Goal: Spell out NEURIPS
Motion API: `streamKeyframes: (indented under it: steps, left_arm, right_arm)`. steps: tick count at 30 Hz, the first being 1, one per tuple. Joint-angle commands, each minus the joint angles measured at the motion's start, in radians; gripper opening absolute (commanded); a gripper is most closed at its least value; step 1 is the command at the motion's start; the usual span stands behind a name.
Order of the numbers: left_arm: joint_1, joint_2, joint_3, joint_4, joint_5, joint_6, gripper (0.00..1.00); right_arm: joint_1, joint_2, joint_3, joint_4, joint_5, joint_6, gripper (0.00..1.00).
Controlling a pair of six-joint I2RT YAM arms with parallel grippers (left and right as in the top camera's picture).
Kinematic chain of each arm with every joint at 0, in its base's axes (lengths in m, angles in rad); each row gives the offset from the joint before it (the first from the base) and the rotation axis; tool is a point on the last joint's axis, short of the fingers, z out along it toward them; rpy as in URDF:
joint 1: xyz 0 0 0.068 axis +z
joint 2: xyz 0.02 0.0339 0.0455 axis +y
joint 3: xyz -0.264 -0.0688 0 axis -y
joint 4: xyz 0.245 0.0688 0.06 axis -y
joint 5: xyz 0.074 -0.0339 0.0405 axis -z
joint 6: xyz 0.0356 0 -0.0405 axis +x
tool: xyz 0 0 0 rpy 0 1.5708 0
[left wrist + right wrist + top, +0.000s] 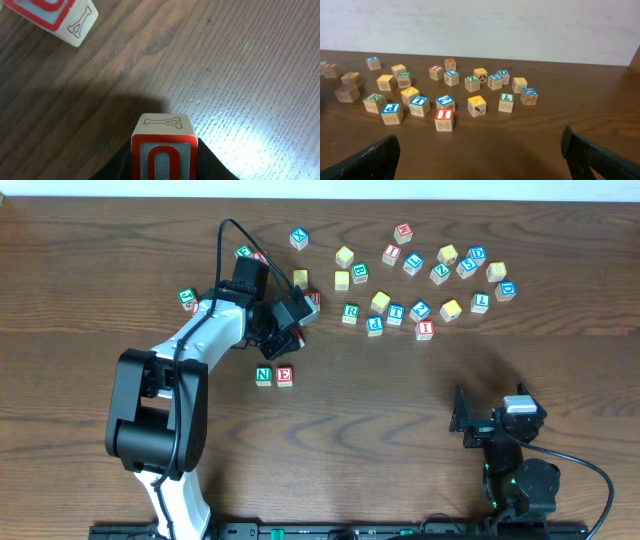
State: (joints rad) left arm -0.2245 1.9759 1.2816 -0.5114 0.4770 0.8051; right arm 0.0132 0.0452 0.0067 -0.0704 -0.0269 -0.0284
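A green N cube and a red E cube sit side by side on the table, left of centre. Just above them in the overhead view, my left gripper is shut on a red U cube; the cube fills the gap between the dark fingers and hangs over bare wood. A green R cube, a blue P cube and a red I cube lie in the scattered group at the back. My right gripper rests open at the front right, nothing between its fingers.
Several other letter cubes are spread across the back of the table. A red-faced cube lies close beyond the left gripper, with a yellow one behind it. Two cubes sit at the far left.
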Motion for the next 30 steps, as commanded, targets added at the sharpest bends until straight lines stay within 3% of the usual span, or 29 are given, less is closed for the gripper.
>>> streamKeyframes:
  steps: [1, 9, 30]
  left_arm:
    - [-0.002, 0.001, 0.024, 0.001, 0.021, 0.025, 0.18]
    - [-0.002, 0.001, 0.024, 0.0, 0.021, 0.025, 0.31]
    - [-0.002, 0.035, 0.022, -0.011, 0.021, 0.025, 0.31]
  right_arm:
    - [-0.006, -0.003, -0.001, -0.005, -0.002, 0.017, 0.99]
    - [-0.006, -0.003, -0.001, -0.005, -0.002, 0.017, 0.99]
    - [-0.006, -0.003, -0.001, -0.005, -0.002, 0.017, 0.99]
